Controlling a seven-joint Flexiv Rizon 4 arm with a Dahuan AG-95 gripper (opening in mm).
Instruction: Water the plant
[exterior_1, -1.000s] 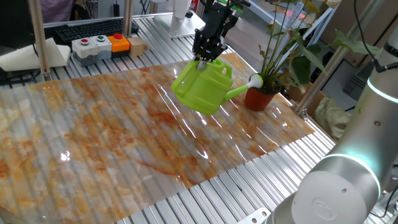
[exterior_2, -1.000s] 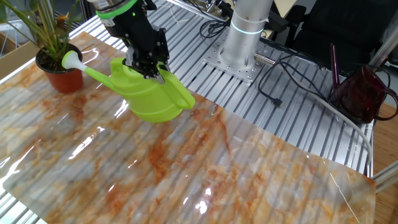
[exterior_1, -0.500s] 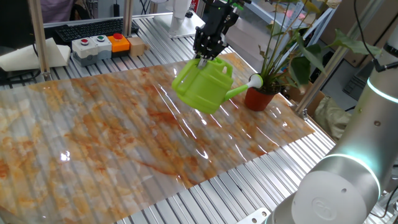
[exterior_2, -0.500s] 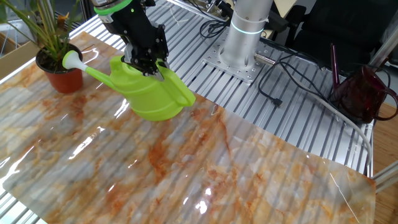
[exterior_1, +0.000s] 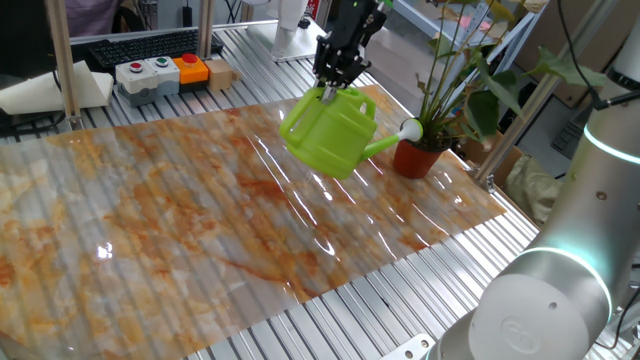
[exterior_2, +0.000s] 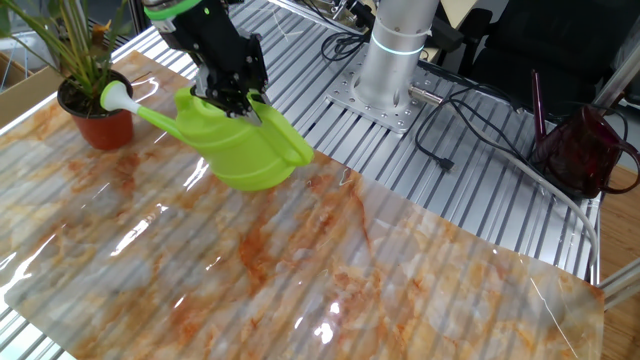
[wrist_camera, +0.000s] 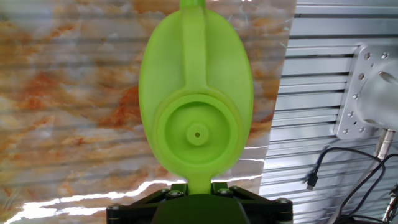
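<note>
My gripper (exterior_1: 333, 85) (exterior_2: 232, 98) (wrist_camera: 198, 186) is shut on the rear handle of the lime-green watering can (exterior_1: 330, 135) (exterior_2: 243, 142) (wrist_camera: 196, 93), which hangs just above the marbled tabletop. Its white-tipped spout (exterior_1: 408, 130) (exterior_2: 116, 97) reaches to the rim of the terracotta-red pot (exterior_1: 417, 158) (exterior_2: 97, 125). The plant (exterior_1: 460, 75) (exterior_2: 70, 40) rises from that pot on long thin stems with dark-green leaves. The hand view looks straight down on the can's round lid, and the plant is out of that view.
A button box (exterior_1: 160, 73) and a keyboard (exterior_1: 140, 45) lie at the table's far edge. The arm's base (exterior_2: 395, 60) stands on the slatted metal, with cables (exterior_2: 470, 120) and a dark red watering can beside it. A metal post (exterior_1: 525, 110) rises by the plant.
The gripper has lifted the watering can a little higher and shifted it slightly towards the plant. The grip has not changed.
</note>
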